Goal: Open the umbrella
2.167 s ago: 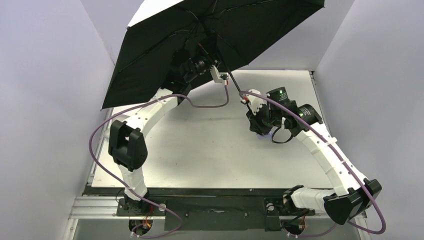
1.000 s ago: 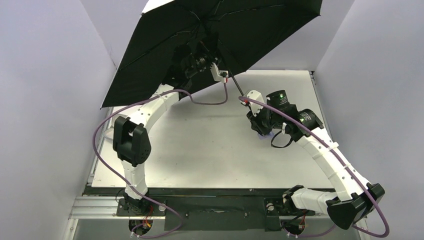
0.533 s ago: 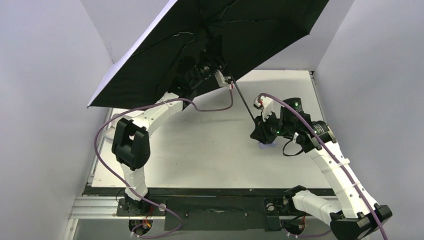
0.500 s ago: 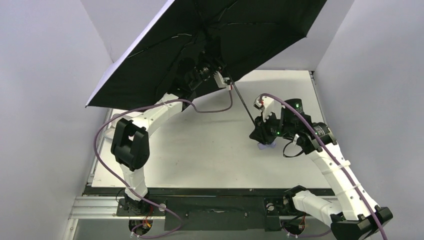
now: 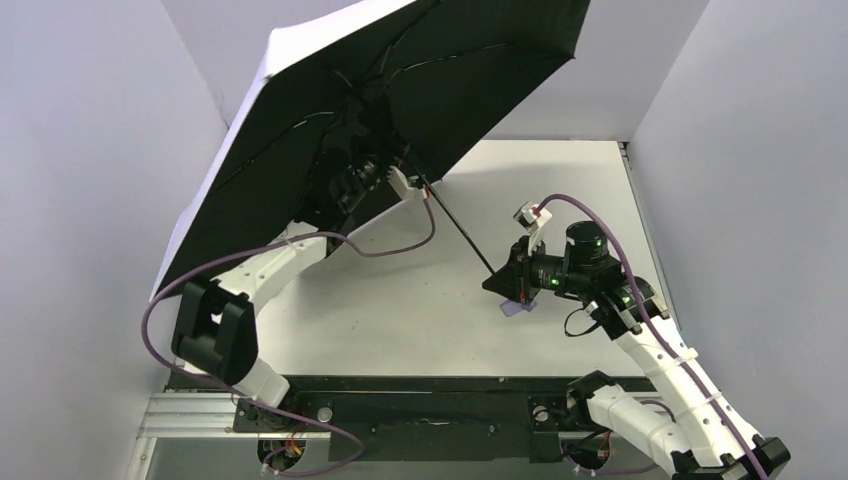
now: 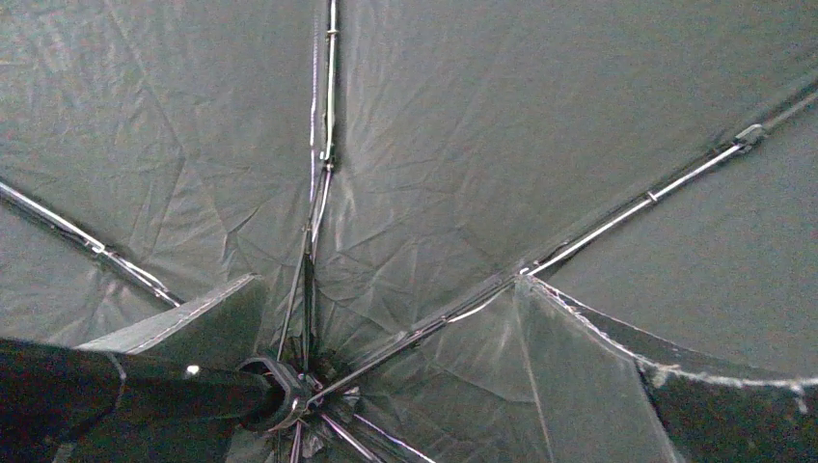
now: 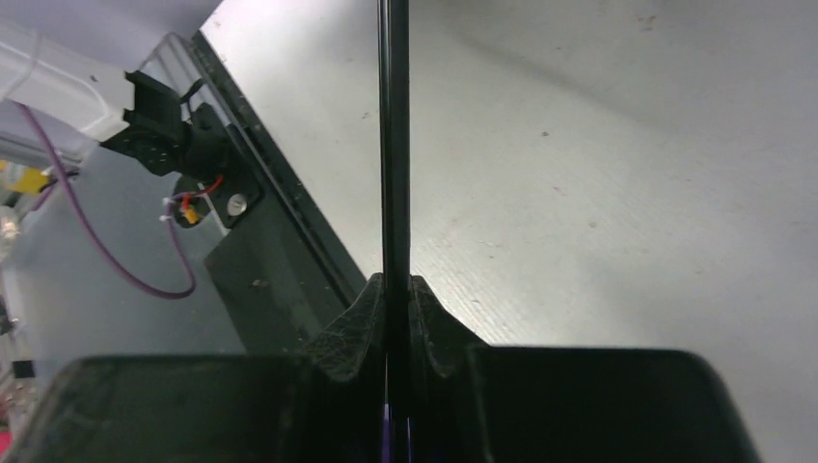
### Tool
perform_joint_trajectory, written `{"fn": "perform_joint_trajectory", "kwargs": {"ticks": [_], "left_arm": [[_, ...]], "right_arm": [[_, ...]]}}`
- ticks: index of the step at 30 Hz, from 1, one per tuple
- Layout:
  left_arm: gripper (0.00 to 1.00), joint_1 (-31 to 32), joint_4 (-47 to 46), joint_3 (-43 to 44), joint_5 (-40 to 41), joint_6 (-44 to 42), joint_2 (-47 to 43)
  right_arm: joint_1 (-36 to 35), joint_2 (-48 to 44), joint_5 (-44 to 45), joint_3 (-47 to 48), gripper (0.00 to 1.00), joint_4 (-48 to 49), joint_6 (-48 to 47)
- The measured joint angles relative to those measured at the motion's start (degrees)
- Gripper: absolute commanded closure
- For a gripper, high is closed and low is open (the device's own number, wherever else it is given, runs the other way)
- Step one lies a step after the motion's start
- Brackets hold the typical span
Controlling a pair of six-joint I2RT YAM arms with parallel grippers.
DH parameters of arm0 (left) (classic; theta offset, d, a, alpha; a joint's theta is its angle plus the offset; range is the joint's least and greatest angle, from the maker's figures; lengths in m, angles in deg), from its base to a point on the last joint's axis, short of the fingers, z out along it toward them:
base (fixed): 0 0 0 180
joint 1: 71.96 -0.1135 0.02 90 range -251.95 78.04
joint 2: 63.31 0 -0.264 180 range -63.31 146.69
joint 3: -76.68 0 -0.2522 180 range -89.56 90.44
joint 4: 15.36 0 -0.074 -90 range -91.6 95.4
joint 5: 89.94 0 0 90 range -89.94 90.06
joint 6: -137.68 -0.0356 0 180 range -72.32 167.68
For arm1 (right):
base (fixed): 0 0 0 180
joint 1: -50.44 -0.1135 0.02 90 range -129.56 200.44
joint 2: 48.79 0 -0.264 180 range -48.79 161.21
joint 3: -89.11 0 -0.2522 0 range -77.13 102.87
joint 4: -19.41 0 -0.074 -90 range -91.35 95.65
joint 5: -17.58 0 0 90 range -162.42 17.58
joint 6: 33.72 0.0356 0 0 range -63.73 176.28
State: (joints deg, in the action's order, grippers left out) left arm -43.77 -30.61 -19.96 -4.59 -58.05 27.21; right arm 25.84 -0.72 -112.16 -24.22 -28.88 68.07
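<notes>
The umbrella (image 5: 430,70) stands open, its black lining facing the camera and a pale lavender edge (image 5: 215,190) showing at the left. Its thin black shaft (image 5: 455,228) slants down to my right gripper (image 5: 498,282), which is shut on it; the right wrist view shows the pads (image 7: 362,313) pinching the shaft (image 7: 394,145). The lavender handle (image 5: 518,308) pokes out below that gripper. My left gripper (image 5: 365,178) sits under the canopy beside the shaft. In the left wrist view the ribs meet at the hub (image 6: 282,391), and no fingers meet at the bottom middle.
The white table (image 5: 420,300) lies inside tall grey walls (image 5: 740,150) on three sides. The canopy's left rim hangs close to the left wall (image 5: 110,150). A black rail (image 5: 420,385) with the arm bases runs along the near edge.
The canopy has tipped down and to the left. My right gripper has carried the shaft's lower end toward the near edge. My left gripper has opened and drawn back leftward off the shaft.
</notes>
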Motion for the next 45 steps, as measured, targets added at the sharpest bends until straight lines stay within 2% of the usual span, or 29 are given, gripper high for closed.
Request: {"fn": "perform_joint_trajectory", "kwargs": {"ticks": [6, 9, 13, 18, 21, 23, 25, 29, 33, 38, 40, 42, 45], "left_arm": [[0.03, -1.8, 0.2, -7.3, -0.9, 0.5, -5.8], [0.03, -2.7, 2.3, -10.0, -7.0, 2.4, -9.7], [0.03, -4.3, 9.4, -11.6, -17.1, -0.2, -13.5], [0.03, -4.7, 14.8, -11.4, -22.8, -0.4, -14.3], [0.03, -1.5, 18.1, -9.2, -22.2, 10.1, -15.1], [0.03, 1.3, 20.6, -5.5, -21.0, 22.3, -15.5], [0.01, 3.7, 23.5, 0.5, -19.7, 38.5, -15.6], [0.00, 4.4, 25.1, 8.6, -16.6, 67.8, -16.3], [0.00, 4.3, 26.3, 8.3, -14.4, 86.5, -17.0], [0.00, 4.3, 29.1, 1.0, -11.9, 96.9, -17.2], [0.00, 4.3, 31.1, -2.6, -11.0, 98.1, -17.8], [0.00, 4.2, 32.8, -6.8, -10.6, 97.6, -19.6], [0.01, 4.2, 36.3, -13.9, -10.8, 94.0, -25.1]], "right_arm": [[-0.9, -0.2, -3.1, -3.3, 1.00, 5.0, 4.5], [-0.9, -0.3, -2.6, -4.5, 1.00, 7.3, 5.6], [0.1, -0.3, 0.9, -4.7, 1.00, 10.7, 7.0], [1.3, -0.4, 5.3, -4.7, 1.00, 10.7, 6.9], [1.3, -1.1, 6.3, -4.7, 1.00, 10.9, 7.0], [1.3, -1.9, 7.0, -5.3, 1.00, 11.6, 7.5], [0.9, -3.1, 8.2, -7.1, 1.00, 13.7, 8.7], [-1.2, -3.9, 13.4, -10.6, 1.00, 19.8, 11.8], [-3.6, -2.8, 19.1, -12.6, 1.00, 25.6, 14.3], [-5.4, -0.5, 23.9, -15.6, 1.00, 33.4, 14.9], [-6.5, 0.3, 25.2, -17.0, 0.94, 35.9, 14.9], [-7.9, 0.5, 26.5, -19.3, 0.83, 38.0, 14.3], [-9.7, 0.4, 27.3, -22.9, 0.78, 40.5, 11.8]]}}
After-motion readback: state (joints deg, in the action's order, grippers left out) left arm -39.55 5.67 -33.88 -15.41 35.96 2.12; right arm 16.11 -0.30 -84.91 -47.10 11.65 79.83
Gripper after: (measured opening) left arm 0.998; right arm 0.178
